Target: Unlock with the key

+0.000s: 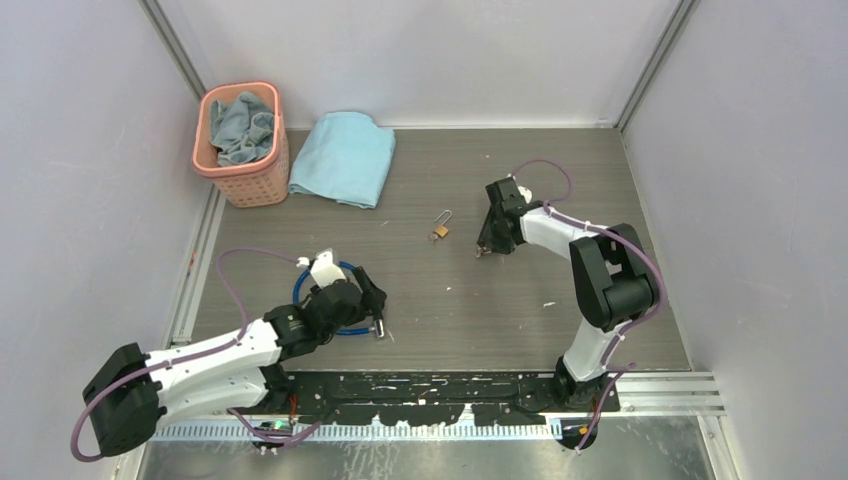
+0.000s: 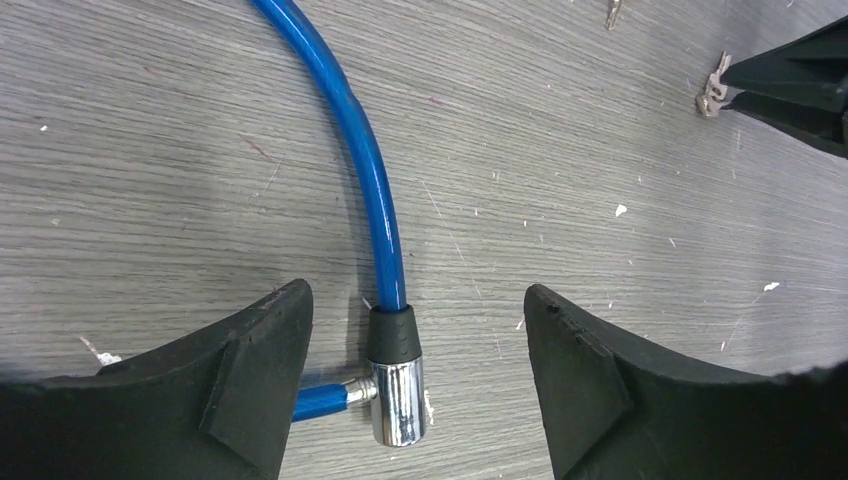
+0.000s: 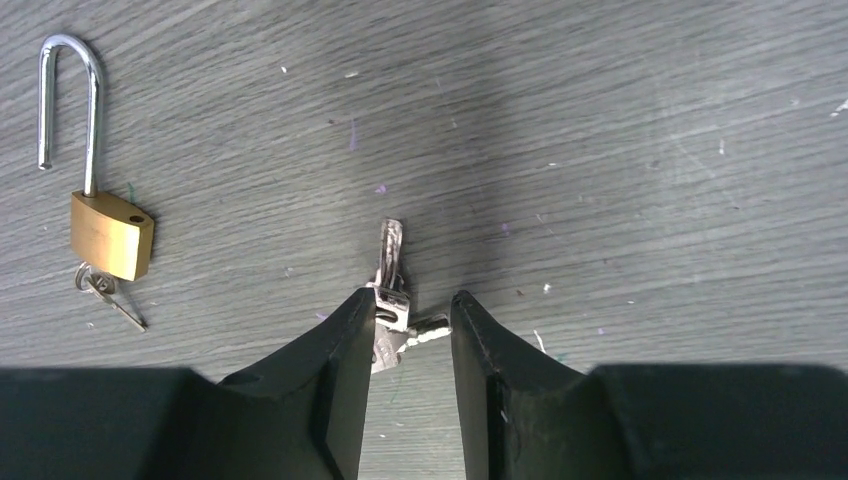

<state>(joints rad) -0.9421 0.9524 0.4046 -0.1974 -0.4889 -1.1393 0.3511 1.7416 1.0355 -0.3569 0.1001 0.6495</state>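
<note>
Key [image 3: 390, 250], tiny, flat and silvery-grey, lies on the desk [image 3: 620, 150] with its head between the fingers of the right gripper [image 3: 412, 298], which stand narrowly apart; we cannot tell whether they pinch it. We judge this a pickup for the blue cable lock, not the brass padlock [image 3: 110, 235] nearby, its shackle [image 3: 93, 120] swung open. The left gripper [image 2: 415, 295] gapes wide astride the blue cable's metal end [image 2: 398, 400], likely to steady it.

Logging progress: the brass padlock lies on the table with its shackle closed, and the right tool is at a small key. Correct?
Not quite: the right wrist view shows the brass padlock with its shackle open, one leg free. The right tool is at a small key.
</note>
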